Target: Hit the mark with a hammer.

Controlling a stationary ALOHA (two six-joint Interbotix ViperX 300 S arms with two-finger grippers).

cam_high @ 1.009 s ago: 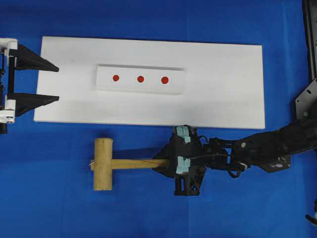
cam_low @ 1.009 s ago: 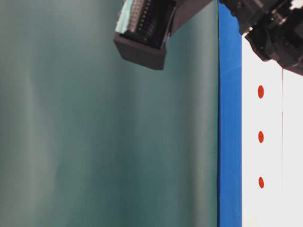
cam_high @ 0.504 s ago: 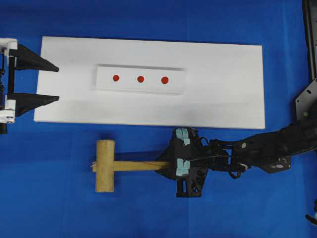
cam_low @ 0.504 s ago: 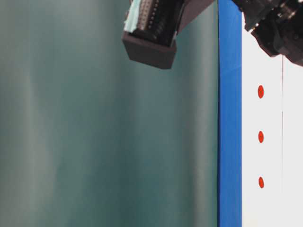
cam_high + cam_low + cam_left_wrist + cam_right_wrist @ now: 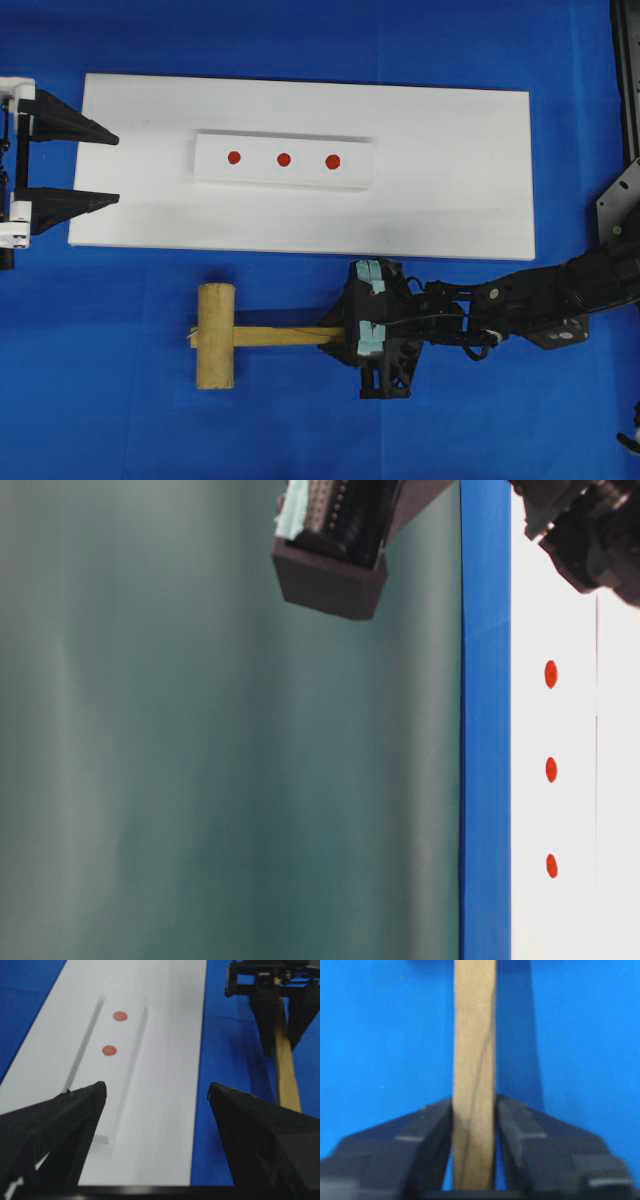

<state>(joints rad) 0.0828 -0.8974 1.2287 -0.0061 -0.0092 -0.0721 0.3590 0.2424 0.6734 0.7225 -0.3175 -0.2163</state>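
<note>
Carried the hammer (image 5: 215, 336) slightly lower and rightward in the overhead view against a second earlier, with its shadow thinned. Lay apparently flat on the blue desk (image 5: 120, 420), just below the white board (image 5: 450, 200) and well apart from the three red marks (image 5: 283, 159). Kept the right tool (image 5: 340, 336) at the handle's (image 5: 285, 336) free end, fingers (image 5: 432, 1130) close on both sides; could not tell whether clamped or slackening. Held the left tool (image 5: 117, 168) wide apart and empty over the board's left end. Risked, on a loose hold so far from the heavy head (image 5: 215, 335), a twist or droop on lifting and a missed mark. Pointed head-left, long axis left to right, parallel with the board's long edge.
</note>
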